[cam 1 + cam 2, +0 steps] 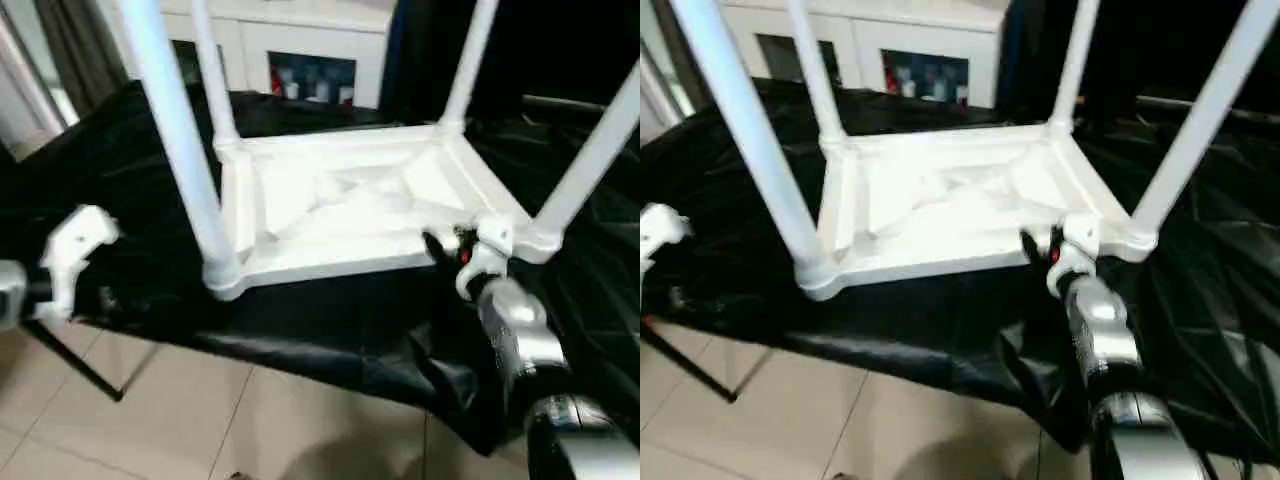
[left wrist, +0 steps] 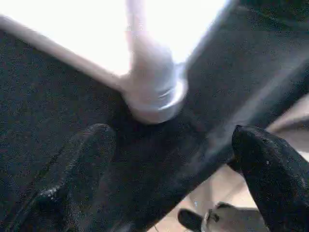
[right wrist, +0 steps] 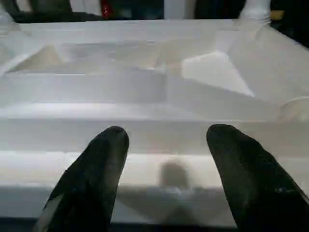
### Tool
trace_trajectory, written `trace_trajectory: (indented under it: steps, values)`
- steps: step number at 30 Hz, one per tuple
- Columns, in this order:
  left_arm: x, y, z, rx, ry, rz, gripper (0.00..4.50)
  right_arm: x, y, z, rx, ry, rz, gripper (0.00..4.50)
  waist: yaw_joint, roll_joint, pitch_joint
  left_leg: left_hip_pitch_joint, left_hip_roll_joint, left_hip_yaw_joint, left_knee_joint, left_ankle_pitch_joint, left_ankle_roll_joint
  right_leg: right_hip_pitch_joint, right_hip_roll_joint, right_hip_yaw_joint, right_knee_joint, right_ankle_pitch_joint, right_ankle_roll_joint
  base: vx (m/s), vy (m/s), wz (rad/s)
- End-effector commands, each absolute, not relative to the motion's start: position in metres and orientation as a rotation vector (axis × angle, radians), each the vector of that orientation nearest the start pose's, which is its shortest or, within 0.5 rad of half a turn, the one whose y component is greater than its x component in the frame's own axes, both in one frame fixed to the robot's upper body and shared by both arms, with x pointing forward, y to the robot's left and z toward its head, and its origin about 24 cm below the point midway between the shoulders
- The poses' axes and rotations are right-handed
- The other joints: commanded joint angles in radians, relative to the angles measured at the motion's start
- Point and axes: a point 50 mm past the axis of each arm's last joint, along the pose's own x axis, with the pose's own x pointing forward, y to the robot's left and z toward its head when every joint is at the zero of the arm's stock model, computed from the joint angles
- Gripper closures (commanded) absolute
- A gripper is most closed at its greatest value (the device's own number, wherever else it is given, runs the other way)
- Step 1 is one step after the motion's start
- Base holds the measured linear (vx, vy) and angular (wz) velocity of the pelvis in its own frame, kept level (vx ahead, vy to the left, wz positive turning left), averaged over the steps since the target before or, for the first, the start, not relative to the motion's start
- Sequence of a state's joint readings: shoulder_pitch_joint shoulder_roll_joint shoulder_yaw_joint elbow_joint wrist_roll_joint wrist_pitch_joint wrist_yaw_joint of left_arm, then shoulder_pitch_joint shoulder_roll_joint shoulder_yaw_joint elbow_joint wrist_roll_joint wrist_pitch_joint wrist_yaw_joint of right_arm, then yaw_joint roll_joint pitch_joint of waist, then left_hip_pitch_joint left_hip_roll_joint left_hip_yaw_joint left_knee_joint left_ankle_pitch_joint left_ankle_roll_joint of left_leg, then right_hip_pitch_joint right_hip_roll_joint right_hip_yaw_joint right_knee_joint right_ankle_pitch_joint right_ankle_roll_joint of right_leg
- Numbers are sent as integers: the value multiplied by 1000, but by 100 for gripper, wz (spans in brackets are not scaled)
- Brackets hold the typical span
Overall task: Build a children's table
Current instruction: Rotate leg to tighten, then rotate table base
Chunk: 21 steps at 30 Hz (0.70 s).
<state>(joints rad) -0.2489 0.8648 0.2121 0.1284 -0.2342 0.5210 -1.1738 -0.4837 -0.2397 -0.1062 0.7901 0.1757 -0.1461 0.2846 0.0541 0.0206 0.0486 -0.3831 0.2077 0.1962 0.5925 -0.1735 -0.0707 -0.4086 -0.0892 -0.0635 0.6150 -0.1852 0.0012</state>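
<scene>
Table position: the children's table (image 1: 340, 205) lies upside down on a black cloth (image 1: 330, 330), ribbed underside up, four legs (image 1: 175, 130) standing in its corner sockets.
Right gripper: the right gripper (image 3: 166, 164) has its two black fingers (image 3: 99, 164) parted with nothing between them; it holds nothing.
Key relation: the tabletop's near rim (image 3: 154, 135) lies straight ahead of the right gripper, just beyond the fingertips, its long axis running crosswise to the fingers. Whether a fingertip touches the rim cannot be told.
Left gripper: the left gripper (image 2: 174, 159) is spread wide and empty, off to the table's side.
Nearest leg to it: a corner socket (image 2: 154, 96) with its leg stands just ahead of the left fingers, apart from them, the leg's axis rising upright from the tabletop.
Nearer arm: the right one, by judgement, is closer to the table.
Stage: all legs look seated, so probably what remains is a check or turning the table over.
Next move needs: a forward reach so the left jaws straddle the near-left leg.
</scene>
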Motion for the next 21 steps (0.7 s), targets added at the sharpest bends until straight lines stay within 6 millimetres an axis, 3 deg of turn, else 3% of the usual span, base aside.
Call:
trace_trajectory:
  steps: [1,5,9,10,15,16,21]
  values:
    - [265,313,148,236,375,-700,4,327,-216,30,0,138,83,149,-1,15,-62,33,14,-7,-72,-262,4,39,-32,38,-65,-168,-241,0,0,0]
    - [278,298,147,151,205,-712,4,310,-233,17,1,217,-47,149,10,16,-55,41,14,-8,-79,-338,-28,34,-35,40,-78,-245,-215,0,0,0]
    - [292,280,140,107,141,-682,4,305,-240,14,-42,239,-115,149,3,8,-54,33,11,-15,-83,-369,-41,41,-39,38,-86,-352,-158,0,0,0]
    - [297,276,138,97,126,-665,4,304,-241,15,-52,237,-138,149,3,7,-55,37,10,-14,-80,-368,-41,37,-38,38,-88,-351,-155,0,0,0]
    - [309,254,132,30,68,-690,4,298,-253,16,-97,271,-312,149,-2,0,-59,25,7,-13,-78,-292,-32,45,-37,38,-83,-302,-144,0,0,0]
    - [311,248,131,12,58,-706,4,298,-254,14,-80,287,-320,149,-2,0,-60,28,7,-12,-76,-291,-31,42,-36,39,-82,-293,-144,0,0,0]
    - [312,237,130,-29,48,-758,4,300,-251,11,-83,316,-295,149,-10,0,-65,21,6,-10,-71,-252,-10,48,-35,38,-73,-200,-168,0,0,0]
